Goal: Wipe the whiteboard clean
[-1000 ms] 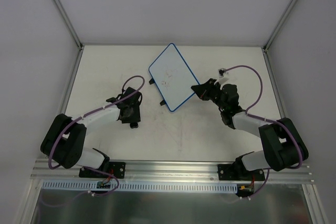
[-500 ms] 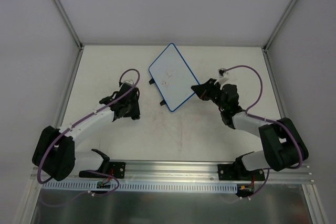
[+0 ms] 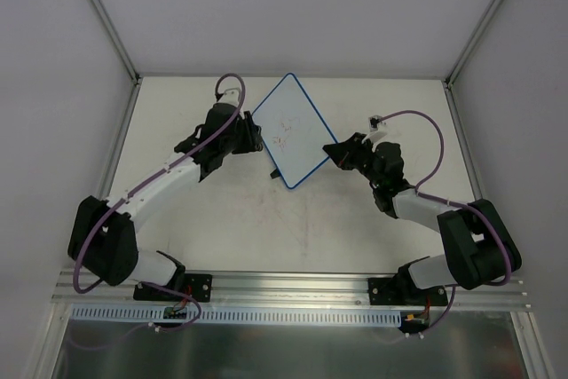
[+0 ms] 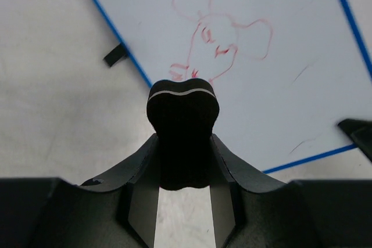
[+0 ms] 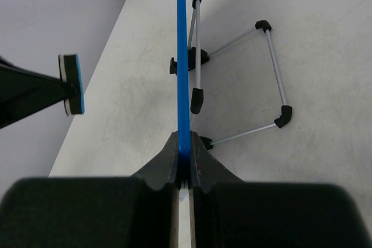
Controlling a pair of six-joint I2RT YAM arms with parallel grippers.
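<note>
The whiteboard [image 3: 290,129], white with a blue rim, stands tilted at the back middle of the table. It carries a red mouse sketch [image 4: 218,42]. My left gripper [image 3: 251,136] is shut on the black bone-shaped eraser [image 4: 182,108] and holds it at the whiteboard's [image 4: 273,85] lower left edge, just below the sketch. My right gripper [image 3: 336,152] is shut on the board's blue rim [image 5: 182,56], seen edge-on between the right gripper's [image 5: 183,154] jaws. The eraser also shows from the side in the right wrist view [image 5: 72,83].
A wire stand [image 5: 273,74] with black end caps rests on the table behind the board. Two black tabs [image 3: 272,173] stick out of the board's left edge. Enclosure walls [image 3: 98,51] close in the table on three sides. A metal rail [image 3: 293,286] runs along the near edge.
My left arm has swung from the left middle of the table up and right to the board's left edge, eraser in its jaws. The right arm and board have not moved.
</note>
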